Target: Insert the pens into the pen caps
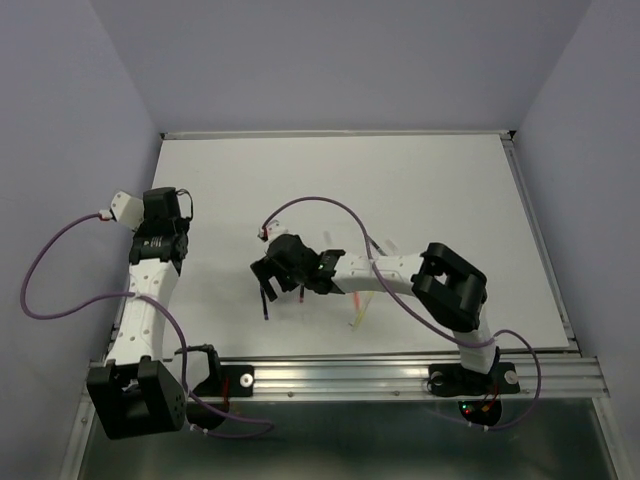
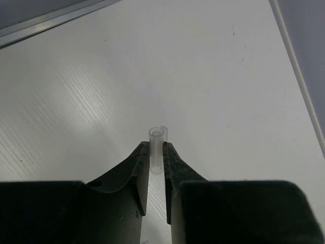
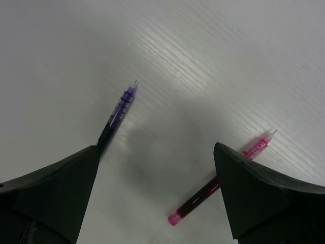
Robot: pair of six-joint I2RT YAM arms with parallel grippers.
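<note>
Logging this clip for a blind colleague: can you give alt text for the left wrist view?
The left gripper is shut on a pale translucent pen cap, its open end sticking out past the fingertips. Behind it lies the white table.

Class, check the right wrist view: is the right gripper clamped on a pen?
No, the right gripper is wide open, and the purple pen and pink pen lie ungripped on the table.
</note>
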